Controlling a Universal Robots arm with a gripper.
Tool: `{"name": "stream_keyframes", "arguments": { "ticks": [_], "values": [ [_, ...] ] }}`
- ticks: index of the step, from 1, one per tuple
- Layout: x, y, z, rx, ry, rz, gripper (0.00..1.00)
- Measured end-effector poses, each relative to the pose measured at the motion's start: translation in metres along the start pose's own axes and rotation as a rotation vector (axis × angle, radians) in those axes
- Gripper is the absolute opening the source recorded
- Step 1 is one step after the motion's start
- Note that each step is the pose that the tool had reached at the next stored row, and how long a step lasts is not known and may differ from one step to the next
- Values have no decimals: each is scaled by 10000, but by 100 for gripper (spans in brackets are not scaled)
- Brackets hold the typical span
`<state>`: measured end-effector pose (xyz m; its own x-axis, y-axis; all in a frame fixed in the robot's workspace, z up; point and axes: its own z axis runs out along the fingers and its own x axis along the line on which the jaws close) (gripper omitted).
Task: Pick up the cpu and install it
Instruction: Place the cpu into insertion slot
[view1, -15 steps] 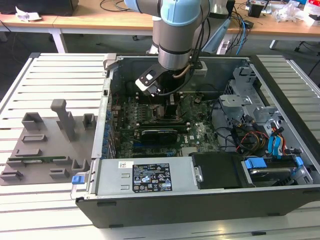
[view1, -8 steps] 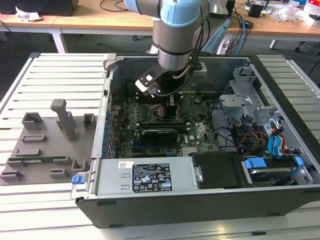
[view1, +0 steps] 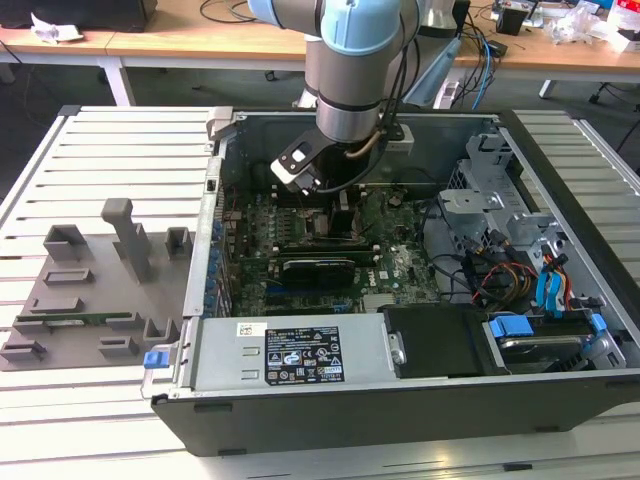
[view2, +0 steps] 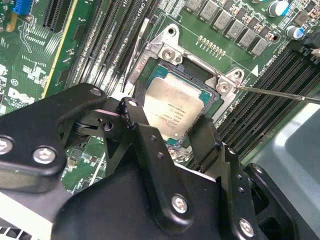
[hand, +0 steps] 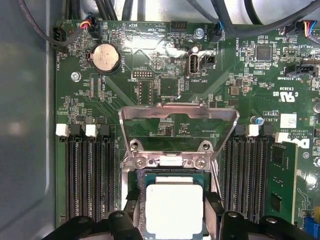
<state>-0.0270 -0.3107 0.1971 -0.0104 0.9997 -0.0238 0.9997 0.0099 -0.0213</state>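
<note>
The arm (view1: 350, 80) reaches down into the open computer case (view1: 400, 400), which lies on the slatted table (view1: 100, 160), in the upper centre of the exterior view. In the second wrist view the tool (view2: 167, 120) is part open, its black fingers (view2: 202, 135) standing on either side of the cpu (view2: 175, 112). The cpu (hand: 172, 210) sits level in the socket opening on the green motherboard (hand: 150, 75), silvery plate facing up. The metal socket frame (hand: 177, 117) stands flipped open just beyond it, with memory slots (hand: 87, 170) on either side.
</note>
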Motion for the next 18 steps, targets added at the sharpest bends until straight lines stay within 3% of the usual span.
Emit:
{"name": "stream_keyframes", "arguments": {
  "ticks": [14,18],
  "values": [
    [-6,-9,-2,-1,-2,-78,62],
    [0,-9,1,-2,34,-78,62]
  ]
}}
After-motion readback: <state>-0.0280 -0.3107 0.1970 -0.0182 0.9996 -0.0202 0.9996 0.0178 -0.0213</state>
